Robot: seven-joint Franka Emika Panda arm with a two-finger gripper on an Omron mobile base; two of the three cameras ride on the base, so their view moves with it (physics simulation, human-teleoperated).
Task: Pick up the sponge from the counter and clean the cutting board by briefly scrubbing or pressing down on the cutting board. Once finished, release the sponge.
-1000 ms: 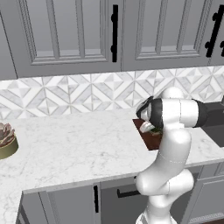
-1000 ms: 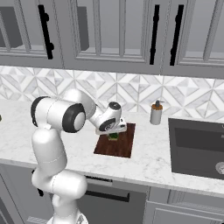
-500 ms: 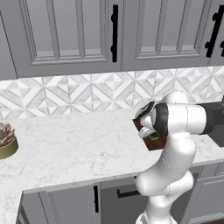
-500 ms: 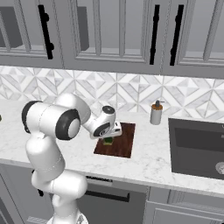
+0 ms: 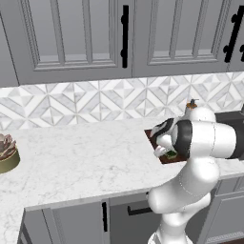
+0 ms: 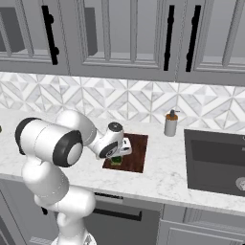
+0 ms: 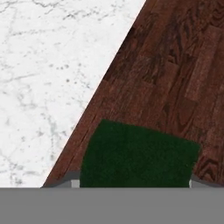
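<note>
The hand is clenched around the sponge, green scouring face up toward the wrist, and it holds the block down over the cutting board, at the board's near corner on the side away from the sink. From the camera on the wrist the sponge sits just inside the board's edge, with the white counter beginning right beside it; I cannot tell whether its underside is truly pressed onto the wood or riding a hair above. The low, bent pose of the arm makes sense for this job: the wrist is folded down so the sponge meets the board flat rather than on an edge. The board itself lies near the soap dispenser, between the arm and the sink, with its long grain running away from the counter's front edge. I judge the scrubbing step is in hand, and letting go of the sponge is yet to come. Working so close to the board's rim, a stroke outward would carry the sponge onto bare counter.
</note>
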